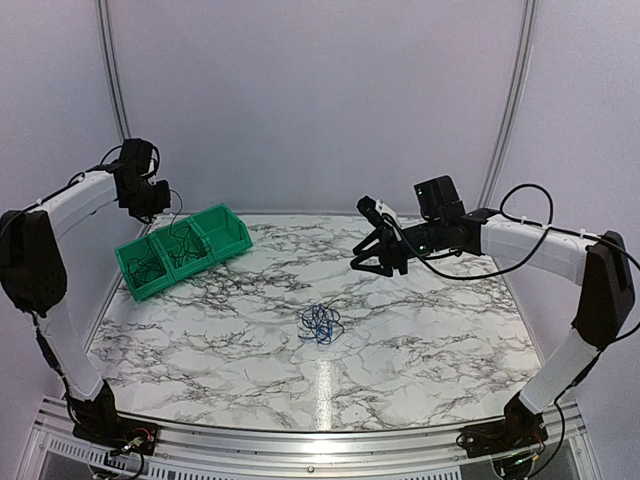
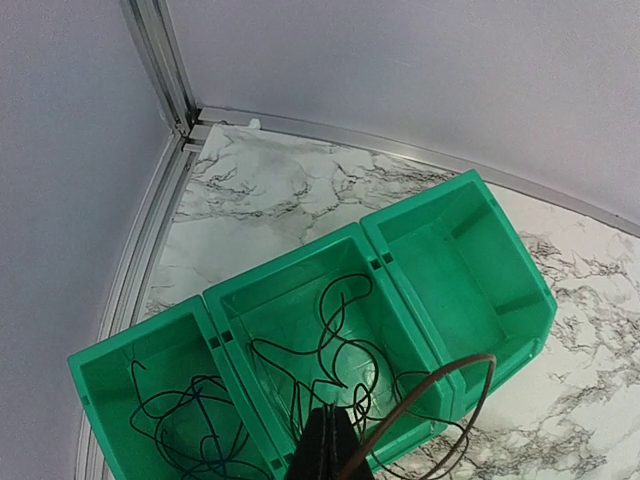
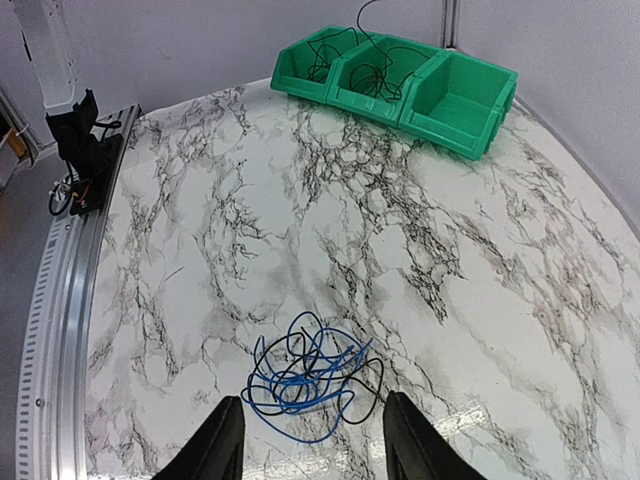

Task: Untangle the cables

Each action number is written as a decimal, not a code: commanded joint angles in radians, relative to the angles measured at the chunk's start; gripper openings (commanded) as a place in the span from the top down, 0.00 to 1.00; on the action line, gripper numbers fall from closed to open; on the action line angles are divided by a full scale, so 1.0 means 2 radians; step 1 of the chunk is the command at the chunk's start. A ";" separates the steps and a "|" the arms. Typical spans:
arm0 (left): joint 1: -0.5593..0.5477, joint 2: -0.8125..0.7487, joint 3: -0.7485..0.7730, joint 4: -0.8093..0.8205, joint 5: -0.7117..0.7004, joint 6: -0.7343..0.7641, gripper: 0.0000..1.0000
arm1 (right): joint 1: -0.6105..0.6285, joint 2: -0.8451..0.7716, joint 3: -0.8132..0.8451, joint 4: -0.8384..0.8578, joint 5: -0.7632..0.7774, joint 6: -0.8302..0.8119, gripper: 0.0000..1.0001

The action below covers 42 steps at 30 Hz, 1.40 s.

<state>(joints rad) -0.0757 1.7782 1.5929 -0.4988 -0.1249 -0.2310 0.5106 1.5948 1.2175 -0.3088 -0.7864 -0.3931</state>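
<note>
cables (image 3: pixel 305 385): small blue-black knot | left end effector (image 2: pixel 327 440): pinching black strand (image 2: pixel 325 310) | right end effector (image 3: pixel 312 400): fingers apart

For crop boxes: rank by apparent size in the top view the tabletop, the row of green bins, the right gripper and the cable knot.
1. tabletop
2. row of green bins
3. right gripper
4. cable knot
</note>
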 commanded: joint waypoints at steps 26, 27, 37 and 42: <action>0.001 0.070 -0.022 0.041 -0.057 -0.005 1.00 | -0.005 0.015 0.018 -0.016 -0.005 -0.011 0.52; 0.000 0.073 -0.022 0.042 -0.055 -0.006 1.00 | -0.005 0.015 0.018 -0.017 -0.005 -0.011 0.52; -0.011 0.111 -0.019 0.039 -0.041 -0.005 1.00 | -0.005 0.015 0.018 -0.018 -0.006 -0.012 0.52; -0.012 0.125 -0.014 0.038 -0.037 -0.005 1.00 | -0.005 0.015 0.018 -0.019 -0.008 -0.013 0.52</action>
<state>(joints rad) -0.0937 1.9995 1.5524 -0.4290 -0.2131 -0.2394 0.5102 1.6196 1.2186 -0.3332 -0.7864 -0.4023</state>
